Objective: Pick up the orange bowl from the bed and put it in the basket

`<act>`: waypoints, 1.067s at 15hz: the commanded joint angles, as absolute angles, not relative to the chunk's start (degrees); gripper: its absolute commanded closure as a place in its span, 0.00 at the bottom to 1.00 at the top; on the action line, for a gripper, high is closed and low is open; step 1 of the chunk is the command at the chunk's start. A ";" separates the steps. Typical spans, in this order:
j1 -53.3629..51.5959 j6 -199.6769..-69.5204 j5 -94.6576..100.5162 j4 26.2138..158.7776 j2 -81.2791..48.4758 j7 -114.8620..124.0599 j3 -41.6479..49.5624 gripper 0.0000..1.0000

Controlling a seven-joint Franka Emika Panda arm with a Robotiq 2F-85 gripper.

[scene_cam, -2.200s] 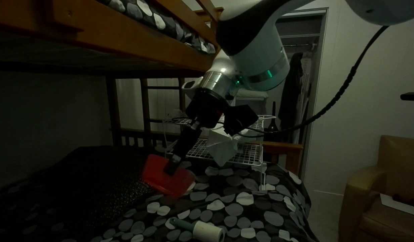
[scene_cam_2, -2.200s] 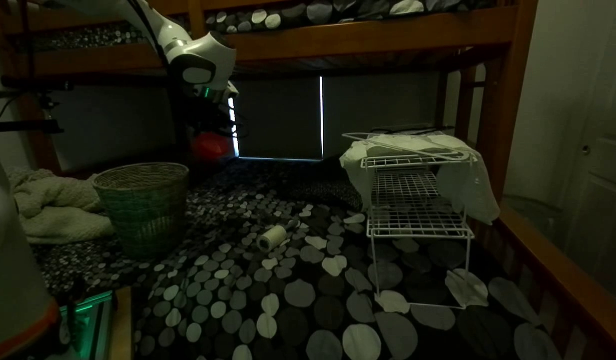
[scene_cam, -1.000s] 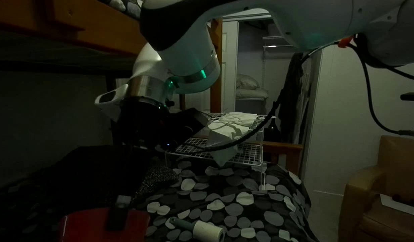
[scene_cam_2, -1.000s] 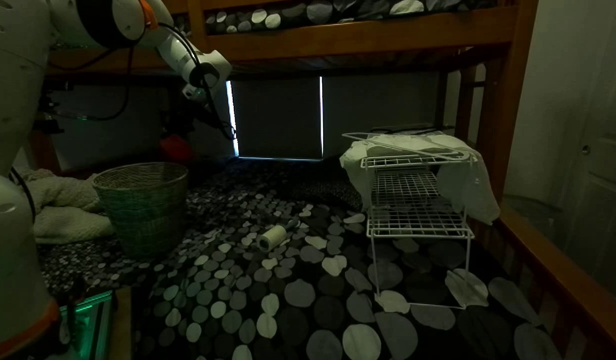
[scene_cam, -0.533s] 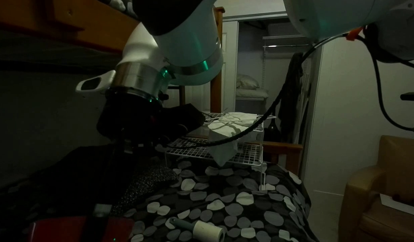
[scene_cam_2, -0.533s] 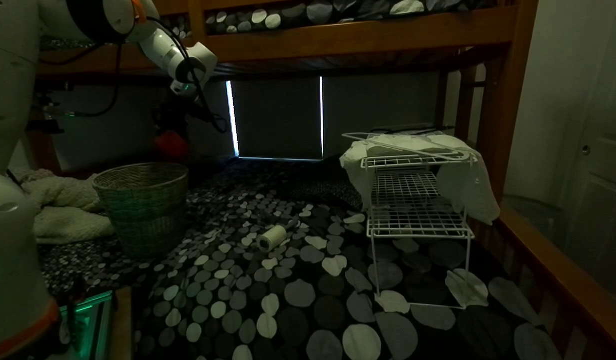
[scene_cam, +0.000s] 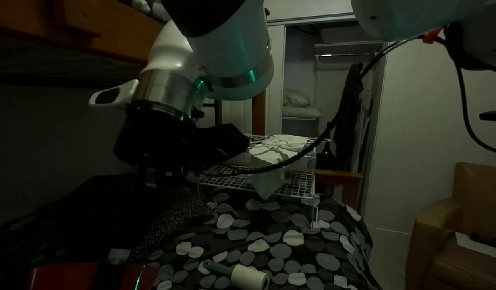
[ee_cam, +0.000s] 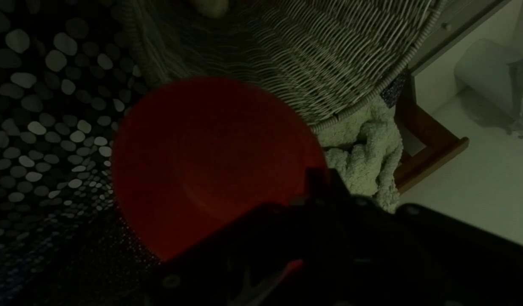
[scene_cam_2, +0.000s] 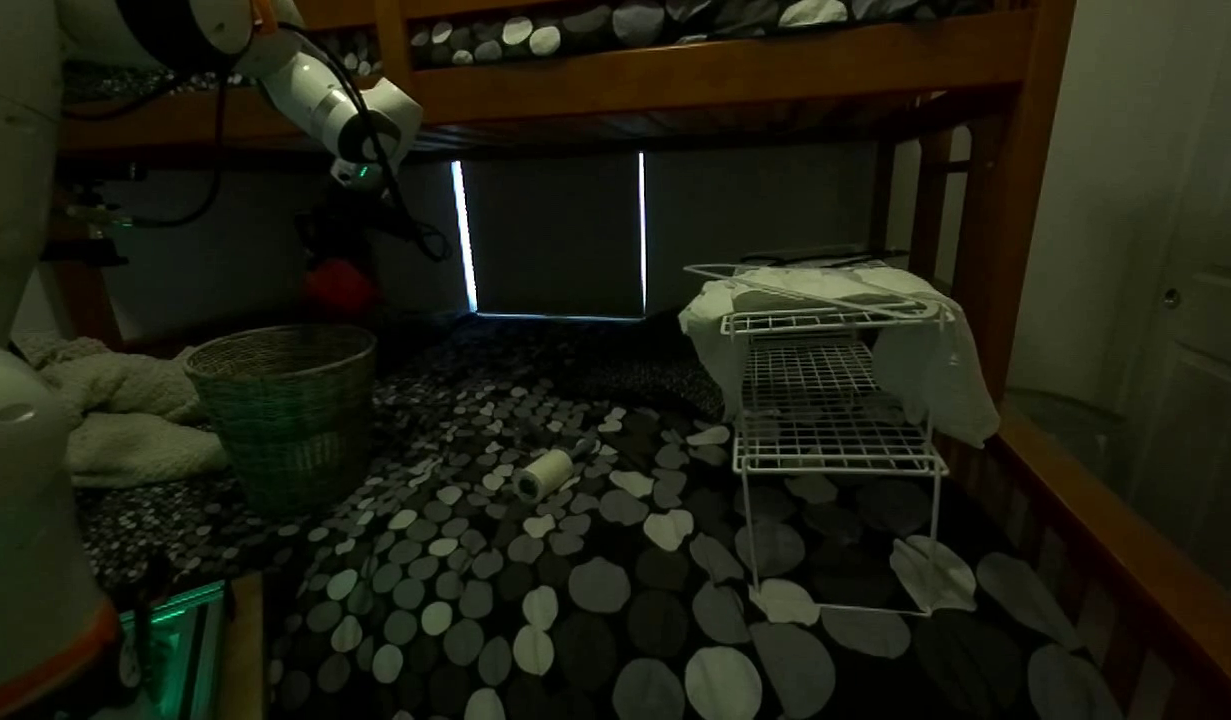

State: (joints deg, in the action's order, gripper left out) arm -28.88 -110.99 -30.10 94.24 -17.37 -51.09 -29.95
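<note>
Dimly lit spotted bedding [scene_cam_2: 435, 545] covered the wooden bed [scene_cam_2: 725, 88], pincer [ee_cam: 325, 182] pinched the orange bowl [ee_cam: 216, 155] by its rim, bowl hung near the woven basket [scene_cam_2: 295, 440]

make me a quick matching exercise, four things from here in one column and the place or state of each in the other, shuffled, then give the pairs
Things
1) red-orange bowl
2) woven basket
3) lint roller
4) wire rack

Places and states
A) lying on its side on the bed
B) held in the air by the end effector
C) with a white covering draped over its top
D) standing next to a crumpled pale blanket

Right pairs
1-B
2-D
3-A
4-C
</note>
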 commanded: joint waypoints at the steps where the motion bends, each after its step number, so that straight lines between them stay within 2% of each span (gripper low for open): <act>1: -28.36 -110.93 -29.77 94.03 -17.62 -50.89 -30.55 0.96; 2: -28.36 -110.95 -29.77 94.10 -17.62 -50.89 -30.55 0.99; 10: -30.02 -97.25 -30.19 91.53 -17.78 -45.66 -34.13 0.99; 11: -30.14 -96.26 -30.36 91.56 -17.78 -44.37 -34.51 0.71; 13: -30.18 -94.89 -30.67 92.52 -16.89 -41.43 -34.96 0.66; 16: -29.92 -93.29 -31.08 94.00 -14.72 -36.81 -35.34 0.41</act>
State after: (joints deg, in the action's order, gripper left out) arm -30.32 -94.83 -30.42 91.56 -17.94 -41.26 -35.09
